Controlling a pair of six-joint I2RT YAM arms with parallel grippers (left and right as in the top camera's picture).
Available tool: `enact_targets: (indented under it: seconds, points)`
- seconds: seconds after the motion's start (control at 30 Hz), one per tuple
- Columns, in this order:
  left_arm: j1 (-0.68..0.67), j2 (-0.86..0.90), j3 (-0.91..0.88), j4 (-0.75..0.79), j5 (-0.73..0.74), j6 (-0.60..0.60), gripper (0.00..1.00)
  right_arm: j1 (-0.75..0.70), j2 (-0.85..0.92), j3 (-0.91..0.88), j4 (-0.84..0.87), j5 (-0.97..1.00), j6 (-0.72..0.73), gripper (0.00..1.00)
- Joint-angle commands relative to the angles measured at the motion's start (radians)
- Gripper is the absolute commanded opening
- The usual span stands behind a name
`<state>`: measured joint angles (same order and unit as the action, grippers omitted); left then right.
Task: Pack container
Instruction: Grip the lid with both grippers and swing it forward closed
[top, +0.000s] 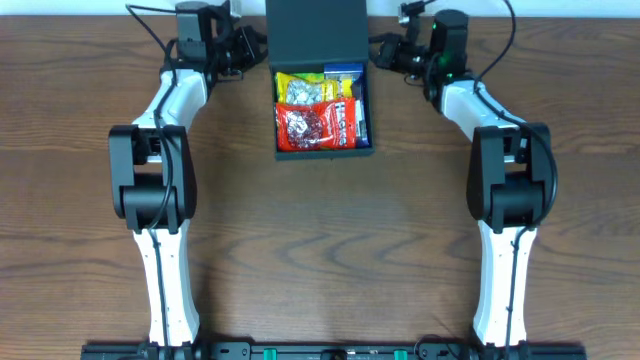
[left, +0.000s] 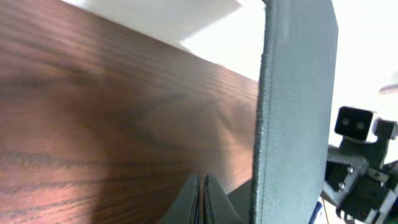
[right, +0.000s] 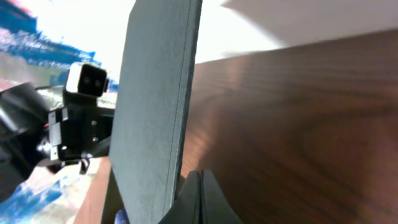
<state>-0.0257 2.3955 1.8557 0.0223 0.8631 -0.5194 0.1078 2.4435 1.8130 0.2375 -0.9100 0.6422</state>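
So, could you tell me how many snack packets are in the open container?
4: a yellow packet top-left, a green packet behind it, a red packet across the front, a blue packet along the right. Others may lie beneath.

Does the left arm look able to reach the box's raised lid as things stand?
Probably yes. The left pincer, shut, sits right beside the lid, which stands upright, with nothing seen between them. The right pincer flanks the other side and does not block it.
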Motion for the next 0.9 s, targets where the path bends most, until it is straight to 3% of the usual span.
enact_targets:
  seconds: [0.0,0.3,0.6,0.87]
  points:
    - [-0.012,-0.054,0.028,-0.025,0.084,0.074,0.06,0.017,-0.01,0.067,-0.047,-0.119,-0.065,0.01]
    - [-0.014,-0.075,0.028,-0.082,0.073,0.121,0.06,0.023,-0.01,0.081,-0.186,-0.073,-0.162,0.01]
    - [-0.014,-0.075,0.028,-0.08,0.015,0.139,0.06,0.036,-0.01,0.085,-0.184,0.047,-0.28,0.01]
    - [-0.014,-0.075,0.028,-0.066,0.009,0.15,0.06,0.038,-0.01,0.086,-0.139,0.076,-0.285,0.01]
